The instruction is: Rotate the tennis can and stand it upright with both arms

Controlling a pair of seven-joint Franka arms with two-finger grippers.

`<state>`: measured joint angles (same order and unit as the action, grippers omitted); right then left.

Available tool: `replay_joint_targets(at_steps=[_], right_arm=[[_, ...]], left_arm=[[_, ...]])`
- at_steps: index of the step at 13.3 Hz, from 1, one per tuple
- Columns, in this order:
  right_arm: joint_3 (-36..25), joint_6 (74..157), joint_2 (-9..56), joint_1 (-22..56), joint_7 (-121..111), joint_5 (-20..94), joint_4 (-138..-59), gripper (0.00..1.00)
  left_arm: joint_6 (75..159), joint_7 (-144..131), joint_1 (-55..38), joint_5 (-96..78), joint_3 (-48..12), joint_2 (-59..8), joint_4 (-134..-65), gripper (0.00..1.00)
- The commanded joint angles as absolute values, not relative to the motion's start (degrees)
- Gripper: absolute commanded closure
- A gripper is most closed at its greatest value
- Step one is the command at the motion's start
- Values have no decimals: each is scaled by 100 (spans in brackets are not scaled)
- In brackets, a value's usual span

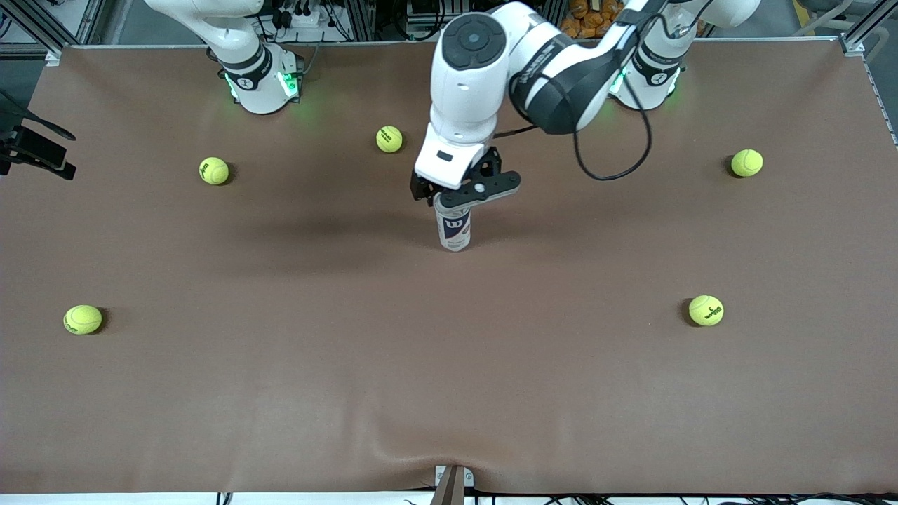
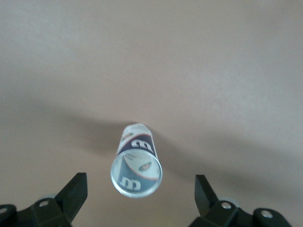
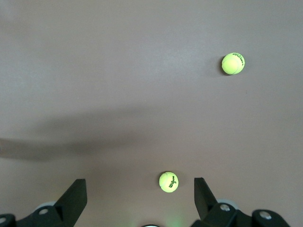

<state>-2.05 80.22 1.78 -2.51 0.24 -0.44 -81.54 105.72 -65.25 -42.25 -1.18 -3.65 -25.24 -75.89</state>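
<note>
From the front view I have the tennis can [image 1: 454, 228] standing upright on the brown surface [image 1: 449, 379], mid-table between the two bases, and the left pincer [image 1: 456, 198] sits right over its top. I read the uprighting as done, so the step in hand is getting clear without knocking the can. The right arm is waiting up near its base; its pincer is at the left edge of this view. Tennis balls ring the can well apart, the closest at about eleven o'clock from it [image 1: 389, 139].

In the left wrist view I look straight down on the can's silvery rim [image 2: 136, 173]. The fingers [image 2: 73, 194] stand spread wide on either side with clear gaps, so the pincer is released and touches nothing. I'd lift straight up, no sideways drift, since a slim can like this probably tips at a light brush.

The right wrist view shows that pincer [image 3: 140, 198] also spread, holding nothing, above bare surface with two balls, one close [image 3: 169, 181], one farther [image 3: 233, 63]
</note>
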Motion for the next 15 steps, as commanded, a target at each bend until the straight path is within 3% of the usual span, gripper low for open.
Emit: replay_joint_targets(at_steps=[1,9,12,15], right_arm=[[-149,7972,167,-299,-9,-79,-8086,0],[-149,7972,167,-290,-9,-79,-8086,0],[-149,7963,167,-281,-9,-79,-8086,0],[-141,7963,167,-272,-9,-88,-8086,0]], left_arm=[[10503,-5760,-3859,-132,-343,-2400,-7664,0],[10231,-4581,-2665,-158,-404,-2259,-7673,0],[10222,-4044,-1227,-123,-1455,-2128,-7690,0],[9758,-3921,-862,-114,-1494,-1750,-7708,0]])
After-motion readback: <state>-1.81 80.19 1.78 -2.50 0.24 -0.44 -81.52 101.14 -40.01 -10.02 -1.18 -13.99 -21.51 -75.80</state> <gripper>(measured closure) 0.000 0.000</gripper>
